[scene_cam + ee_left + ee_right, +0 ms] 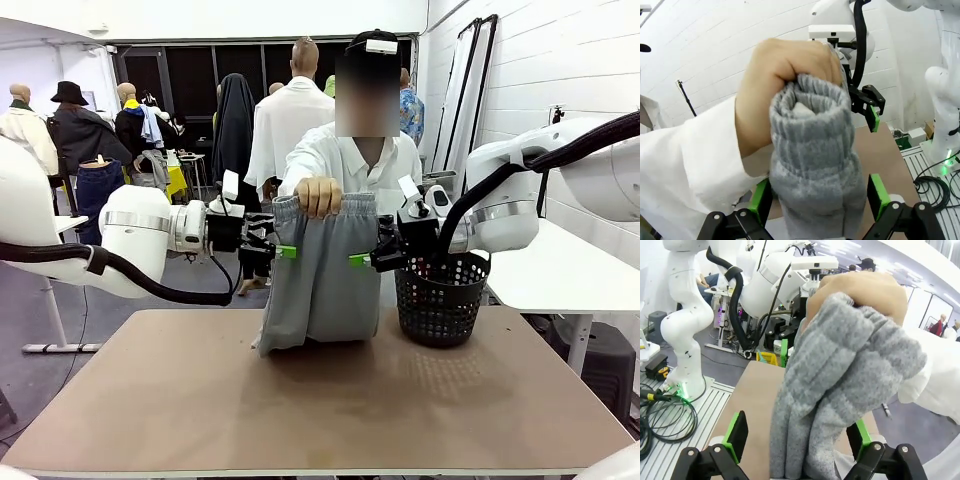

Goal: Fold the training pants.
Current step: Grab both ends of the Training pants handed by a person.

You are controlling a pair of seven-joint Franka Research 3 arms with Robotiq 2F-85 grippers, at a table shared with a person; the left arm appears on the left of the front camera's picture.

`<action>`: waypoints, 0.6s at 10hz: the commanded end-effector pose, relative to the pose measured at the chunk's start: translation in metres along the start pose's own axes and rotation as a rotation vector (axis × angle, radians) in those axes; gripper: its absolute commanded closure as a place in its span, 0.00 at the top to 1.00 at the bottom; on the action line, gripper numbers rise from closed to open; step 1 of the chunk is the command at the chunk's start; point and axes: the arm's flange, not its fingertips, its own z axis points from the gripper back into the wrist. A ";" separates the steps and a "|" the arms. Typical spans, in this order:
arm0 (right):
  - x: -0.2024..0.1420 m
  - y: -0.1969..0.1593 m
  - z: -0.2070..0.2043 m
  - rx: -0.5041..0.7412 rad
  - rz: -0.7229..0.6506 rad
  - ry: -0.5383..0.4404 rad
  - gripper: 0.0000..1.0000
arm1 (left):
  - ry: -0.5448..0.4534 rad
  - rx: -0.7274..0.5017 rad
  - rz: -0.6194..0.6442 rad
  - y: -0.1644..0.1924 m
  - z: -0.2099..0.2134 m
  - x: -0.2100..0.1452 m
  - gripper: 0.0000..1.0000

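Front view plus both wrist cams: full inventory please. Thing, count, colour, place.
training pants: 1, light grey, held up by the waistband at the far middle of the table, lower end on the tabletop
basket: 1, black mesh, far right of the table
table: 1, brown top
person's hand: 1, gripping the bunched waistband
sleeve: 1, white, on that arm
left tool: 1, black with green pads, open, straddling the pants' left edge
right tool: 1, same colours, open, straddling the right edge
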 end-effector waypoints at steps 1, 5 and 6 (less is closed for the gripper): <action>0.002 -0.010 -0.005 0.000 -0.009 -0.037 1.00 | -0.039 0.028 -0.020 -0.008 0.002 -0.002 1.00; 0.000 -0.015 -0.008 0.006 -0.044 -0.055 1.00 | -0.017 -0.057 0.069 -0.008 -0.016 -0.013 1.00; -0.001 -0.016 -0.008 0.008 -0.053 -0.058 1.00 | -0.017 -0.076 0.079 -0.010 -0.020 -0.015 1.00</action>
